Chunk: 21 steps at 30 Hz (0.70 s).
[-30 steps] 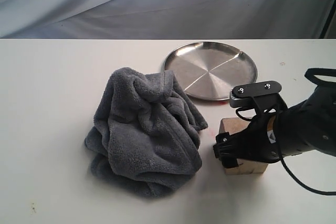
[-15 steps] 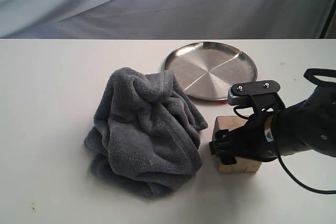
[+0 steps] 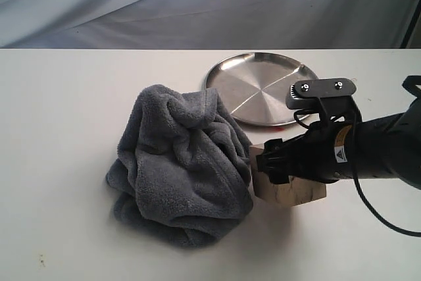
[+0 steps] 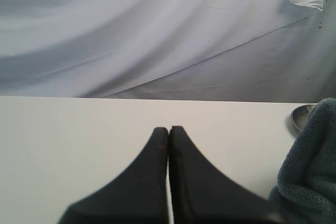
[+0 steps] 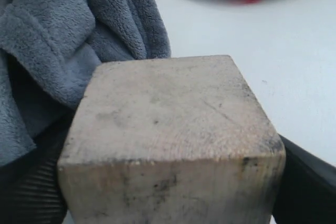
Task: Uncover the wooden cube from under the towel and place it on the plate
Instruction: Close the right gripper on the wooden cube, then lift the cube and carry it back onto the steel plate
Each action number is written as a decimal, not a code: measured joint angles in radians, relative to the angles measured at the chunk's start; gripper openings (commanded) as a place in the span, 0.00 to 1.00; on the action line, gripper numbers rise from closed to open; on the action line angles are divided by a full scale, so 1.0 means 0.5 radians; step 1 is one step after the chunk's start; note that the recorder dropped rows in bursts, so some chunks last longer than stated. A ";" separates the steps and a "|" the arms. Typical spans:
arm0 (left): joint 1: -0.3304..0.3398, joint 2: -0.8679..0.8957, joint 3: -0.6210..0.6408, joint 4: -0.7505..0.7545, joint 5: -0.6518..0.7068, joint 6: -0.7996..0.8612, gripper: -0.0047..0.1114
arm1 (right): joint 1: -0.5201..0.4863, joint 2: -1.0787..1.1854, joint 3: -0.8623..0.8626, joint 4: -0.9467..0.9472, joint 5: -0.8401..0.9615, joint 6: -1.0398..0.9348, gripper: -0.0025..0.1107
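My right gripper (image 3: pixel 281 168) pinches the wooden cube (image 5: pixel 168 124), with my dark fingers (image 5: pixel 31 192) pressed against two opposite side faces. The cube sits uncovered and slightly tilted, right against the edge of the crumpled towel (image 3: pixel 181 162), on the side facing the plate (image 3: pixel 263 87). The plate lies near, farther back on the white table (image 3: pixel 59 110), with nothing on it. My left gripper (image 4: pixel 168 145) hangs over bare table beside the towel, its fingers pressed together on nothing

Small white triangle-marked sticker (image 3: pixel 341 155) on right arm (image 3: pixel 378 156), lettering illegible.
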 measured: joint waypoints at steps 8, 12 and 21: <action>0.000 0.000 0.000 0.000 0.000 0.000 0.05 | 0.000 0.000 0.000 0.000 -0.051 -0.005 0.59; 0.000 0.000 0.000 0.000 0.000 0.000 0.05 | 0.000 0.000 -0.091 0.000 -0.060 -0.030 0.59; 0.000 0.000 0.000 0.000 0.000 0.000 0.05 | -0.037 0.004 -0.450 -0.013 -0.049 -0.231 0.59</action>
